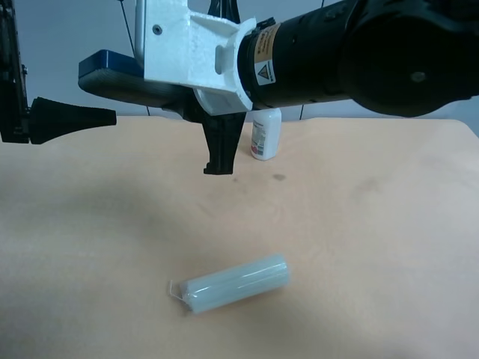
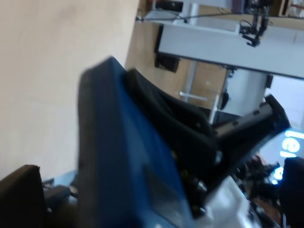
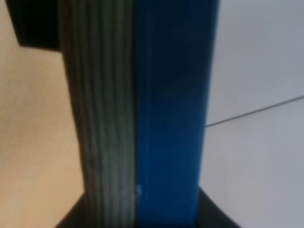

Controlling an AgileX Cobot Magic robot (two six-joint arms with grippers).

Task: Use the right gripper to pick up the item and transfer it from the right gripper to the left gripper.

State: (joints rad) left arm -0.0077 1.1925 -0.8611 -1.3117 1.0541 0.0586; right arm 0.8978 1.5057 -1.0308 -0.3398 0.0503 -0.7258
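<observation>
The right jaws are clenched on the eraser (image 1: 112, 66), holding it high above the bench (image 1: 359, 224). Its free end reaches toward the spread left jaws (one finger (image 1: 75, 117) shows just beneath it). If the right jaws release before the left jaws close, it would likely drop.

The high camera looks down across the table (image 1: 359, 247) from well back of the eraser (image 1: 112, 63). The right wrist camera sits hard against the eraser (image 3: 171, 109), blurred, seemingly sighting along its edge. The left wrist camera also faces the eraser (image 2: 137, 166) closely. All three views share the eraser.
</observation>
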